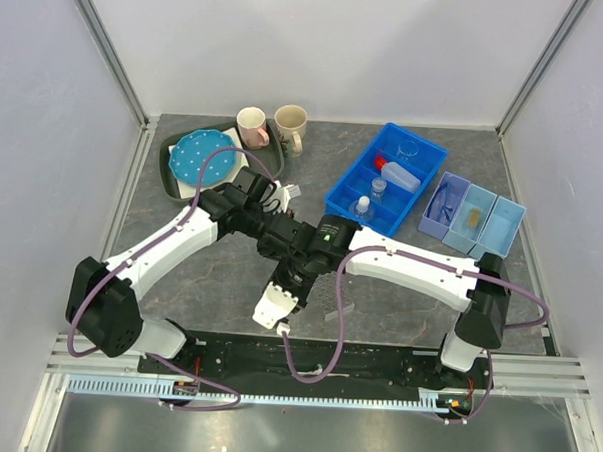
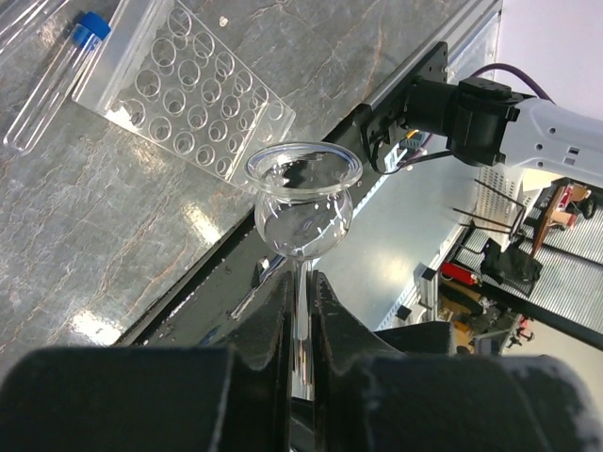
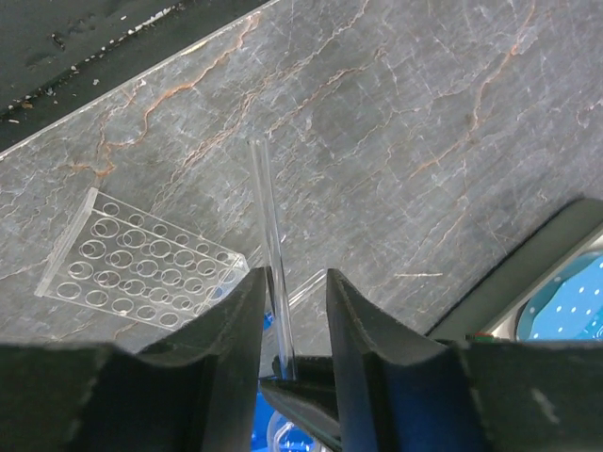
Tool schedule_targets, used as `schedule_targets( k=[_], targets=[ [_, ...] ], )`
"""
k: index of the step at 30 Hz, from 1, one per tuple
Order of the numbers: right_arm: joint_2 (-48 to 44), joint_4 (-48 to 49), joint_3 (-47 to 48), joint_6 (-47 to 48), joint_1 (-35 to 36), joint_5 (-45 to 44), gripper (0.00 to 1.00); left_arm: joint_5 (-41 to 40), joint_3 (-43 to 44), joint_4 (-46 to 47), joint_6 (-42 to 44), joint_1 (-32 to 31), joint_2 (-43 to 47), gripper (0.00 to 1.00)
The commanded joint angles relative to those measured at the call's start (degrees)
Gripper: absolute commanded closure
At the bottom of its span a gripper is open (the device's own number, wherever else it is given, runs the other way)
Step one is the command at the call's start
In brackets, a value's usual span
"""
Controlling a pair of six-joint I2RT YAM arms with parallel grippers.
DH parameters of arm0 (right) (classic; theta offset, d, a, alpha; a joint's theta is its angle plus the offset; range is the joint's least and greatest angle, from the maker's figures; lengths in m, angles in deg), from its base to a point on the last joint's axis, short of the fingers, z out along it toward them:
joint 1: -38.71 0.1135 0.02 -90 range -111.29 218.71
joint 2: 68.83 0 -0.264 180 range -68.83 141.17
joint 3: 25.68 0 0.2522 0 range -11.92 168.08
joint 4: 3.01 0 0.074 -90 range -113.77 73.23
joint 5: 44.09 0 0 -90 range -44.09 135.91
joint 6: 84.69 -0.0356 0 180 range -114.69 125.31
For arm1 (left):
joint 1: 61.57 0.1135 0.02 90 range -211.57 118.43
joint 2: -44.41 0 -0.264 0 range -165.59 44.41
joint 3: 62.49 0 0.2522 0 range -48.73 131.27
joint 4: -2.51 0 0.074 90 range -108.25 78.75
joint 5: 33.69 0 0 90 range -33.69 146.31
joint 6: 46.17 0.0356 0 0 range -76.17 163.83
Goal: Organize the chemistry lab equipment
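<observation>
My left gripper is shut on the thin stem of a clear glass funnel, whose bowl stands just past the fingertips. My right gripper is open around a thin clear stem. That stem rests against one finger, with a gap to the other. Both arms meet over the middle of the table. The clear tube rack lies flat below, with a blue-capped tube beside it. The red-capped squeeze bottle lies in the blue bin.
Small blue trays at the right hold the safety glasses and the brush. Two mugs stand at the back. A grey tray with a dotted plate sits at the back left. The rack lies near the front edge.
</observation>
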Motion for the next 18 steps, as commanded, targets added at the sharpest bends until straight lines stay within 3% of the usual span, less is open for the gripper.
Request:
schedule_targets(
  k=[1, 14, 18],
  targets=[
    [1.3, 1.3, 1.9, 2.7, 0.5, -1.6, 0.64, 3.3, -0.6, 1.4, 2.1, -0.6, 2.4, 0.93],
    [0.4, -0.3, -0.2, 3.3, 1.1, -2.8, 0.87, 7.5, 0.0, 1.2, 3.0, -0.9, 1.9, 0.92],
    [0.0, -1.3, 0.5, 1.6, 1.2, -0.6, 0.88, 13.4, 1.8, -0.1, 4.1, -0.9, 0.2, 0.80]
  ],
)
